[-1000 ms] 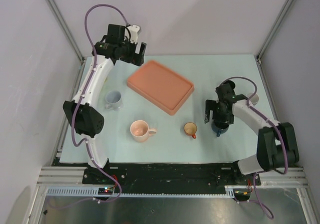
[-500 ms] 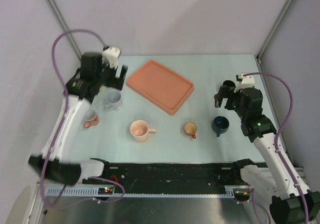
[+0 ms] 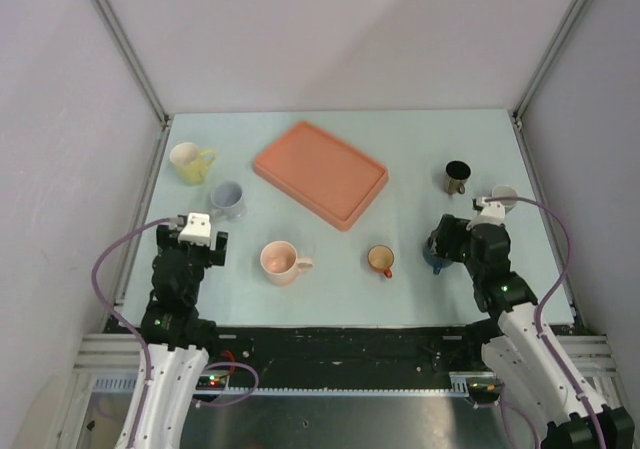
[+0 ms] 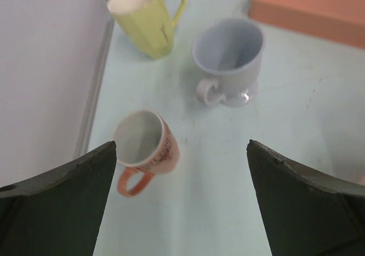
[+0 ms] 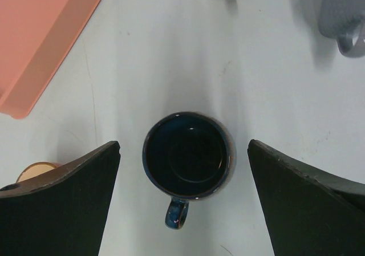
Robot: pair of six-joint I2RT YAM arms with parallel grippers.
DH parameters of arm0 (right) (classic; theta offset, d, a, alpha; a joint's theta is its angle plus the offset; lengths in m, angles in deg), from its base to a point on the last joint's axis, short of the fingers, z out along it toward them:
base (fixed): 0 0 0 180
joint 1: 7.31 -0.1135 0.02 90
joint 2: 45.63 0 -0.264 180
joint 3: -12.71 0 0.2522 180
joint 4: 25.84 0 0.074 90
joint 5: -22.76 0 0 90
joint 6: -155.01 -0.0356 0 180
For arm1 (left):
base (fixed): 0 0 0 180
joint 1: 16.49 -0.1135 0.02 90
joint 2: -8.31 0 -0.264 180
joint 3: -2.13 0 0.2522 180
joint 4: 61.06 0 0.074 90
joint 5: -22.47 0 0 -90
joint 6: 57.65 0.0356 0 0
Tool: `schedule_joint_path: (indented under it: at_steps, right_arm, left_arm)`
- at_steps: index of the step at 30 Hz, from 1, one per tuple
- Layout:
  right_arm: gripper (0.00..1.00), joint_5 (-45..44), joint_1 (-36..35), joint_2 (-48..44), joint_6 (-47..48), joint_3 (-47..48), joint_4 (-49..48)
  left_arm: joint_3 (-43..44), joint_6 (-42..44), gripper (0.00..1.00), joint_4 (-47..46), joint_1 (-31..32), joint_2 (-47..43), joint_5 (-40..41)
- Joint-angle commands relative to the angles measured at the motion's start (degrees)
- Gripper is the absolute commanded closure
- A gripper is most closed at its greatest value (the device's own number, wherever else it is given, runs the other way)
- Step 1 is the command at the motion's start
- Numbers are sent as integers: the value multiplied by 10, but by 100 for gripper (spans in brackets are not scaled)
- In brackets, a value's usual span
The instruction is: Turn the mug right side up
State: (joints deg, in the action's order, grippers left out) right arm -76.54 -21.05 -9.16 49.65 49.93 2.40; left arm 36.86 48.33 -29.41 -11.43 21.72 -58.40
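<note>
I read the right gripper (image 5: 183,146) as spread fully, holding nothing. The dark blue mug (image 5: 187,156) stands upright on the table (image 3: 400,149) directly beneath it, mouth up, handle toward the wrist camera, seemingly clear of both fingers. The left gripper (image 4: 181,147) is likewise fully spread and empty, above a small orange-handled mug (image 4: 142,145).
</note>
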Motion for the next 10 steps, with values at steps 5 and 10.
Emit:
schedule_joint_path:
  at_steps: [5, 10]
  right_arm:
    - [1, -67, -3, -88, -17, -60, -58]
    - [0, -101, -3, -117, -8, -70, -69]
  left_arm:
    - [-67, -106, 0, -150, -6, 8, 25]
    - [-77, -123, 0, -152, -7, -2, 3]
